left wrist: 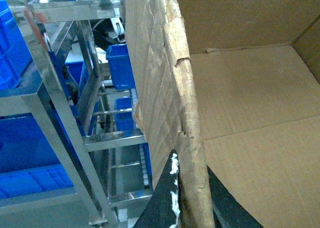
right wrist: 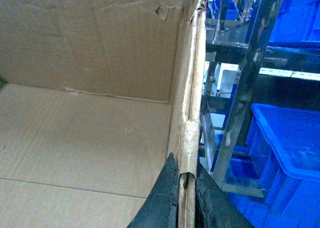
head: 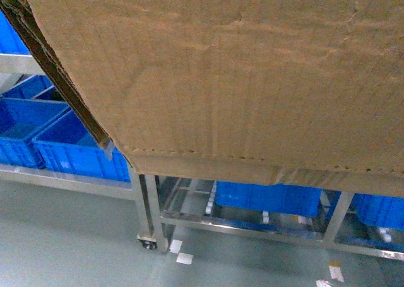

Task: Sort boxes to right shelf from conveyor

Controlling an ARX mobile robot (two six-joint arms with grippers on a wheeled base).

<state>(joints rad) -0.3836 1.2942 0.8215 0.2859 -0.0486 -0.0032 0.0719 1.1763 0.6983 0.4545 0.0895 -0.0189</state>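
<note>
box (head: 252, 66): held up high in front of the head camera, filling most of that view; a perforated line is seen along its lower edge.
inside: shown bare by both wrist views, so it is judged light for its bulk.
walls: single corrugated sheet, ragged and torn at the top rim; judged stiff enough along the flutes yet easily crushed or bent at the rim.
surface: dry, matt card, judged unlikely to slip between the pads.
hold: best taken on two opposite walls at once, low on the rim where the card is whole, away from the tears.
left gripper (left wrist: 189, 208): clenched across the rim of one wall, one dark finger outside, one inside, the card pinched between them.
right gripper (right wrist: 186, 200): closed on the opposite wall's rim in the same way, the jaws parted only by the card's thickness.
shelf (head: 154, 211): seen below and behind the box, its steel uprights just beside both gripped walls in the wrist views.
bins (head: 63, 142): blue, resting on the tiers.
conveyor: not in view.
</note>
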